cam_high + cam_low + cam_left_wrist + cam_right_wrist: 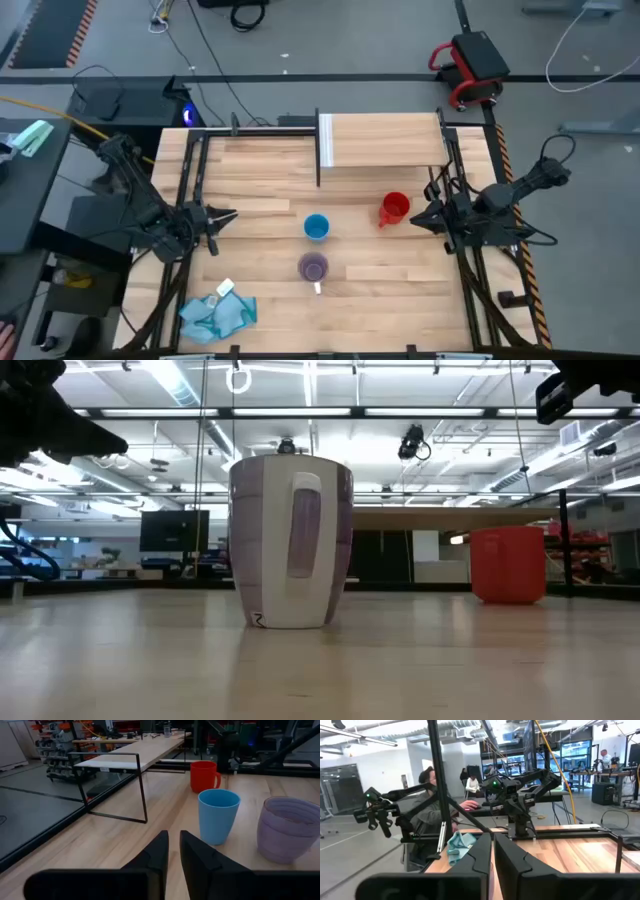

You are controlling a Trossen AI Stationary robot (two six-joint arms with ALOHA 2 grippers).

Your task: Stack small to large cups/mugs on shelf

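Note:
Three cups stand upright on their bases on the wooden table. The blue cup (316, 227) (218, 815) is at the middle. The purple mug (313, 267) (288, 828) (290, 540), with its white handle (304, 530), stands just nearer. The red mug (394, 209) (204, 775) (508, 565) is to their right. The shelf (385, 140) (131, 754), with its white end strip, stands on black posts at the far edge. My left gripper (226, 215) (173, 847) hovers part open left of the cups. My right gripper (420, 218) (492, 851) hovers shut just right of the red mug.
A crumpled blue cloth (218, 313) (460, 845) lies at the table's near left corner. Black frame rails (188, 190) run along the table's left and right sides. A person sits at a desk beyond the table in the right wrist view.

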